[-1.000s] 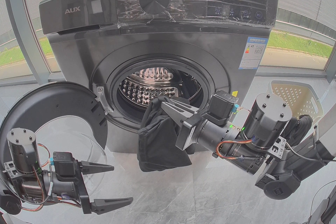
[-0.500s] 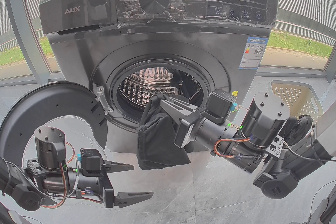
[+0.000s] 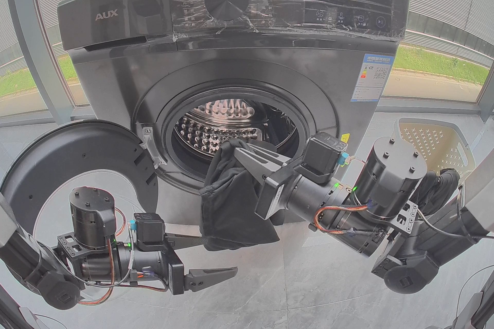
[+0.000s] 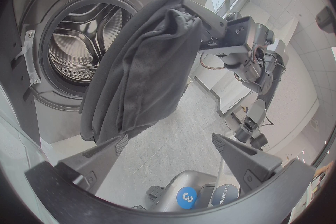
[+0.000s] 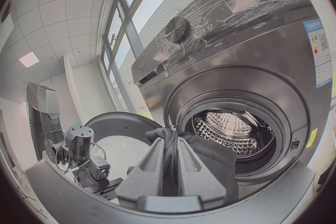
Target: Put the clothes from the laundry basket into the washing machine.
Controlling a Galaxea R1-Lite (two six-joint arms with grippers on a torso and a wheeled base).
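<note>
A black garment (image 3: 231, 201) hangs from my right gripper (image 3: 239, 152), which is shut on its top edge just in front of the washing machine's (image 3: 231, 62) open drum (image 3: 226, 129). In the right wrist view the cloth (image 5: 213, 158) is pinched between the closed fingers of the gripper (image 5: 170, 142), with the drum (image 5: 234, 130) behind. My left gripper (image 3: 218, 255) stands open low down, at the garment's lower hem. In the left wrist view its fingertips (image 4: 168, 139) spread just under the hanging cloth (image 4: 140, 70), touching nothing.
The round machine door (image 3: 77, 155) is swung wide open to the left, behind my left arm. A cream laundry basket (image 3: 437, 145) stands at the right, behind my right arm. Pale tiled floor (image 3: 288, 289) lies in front of the machine.
My left arm has moved right and forward, bringing its open gripper under the garment's hem. The right gripper with the garment has stayed in place.
</note>
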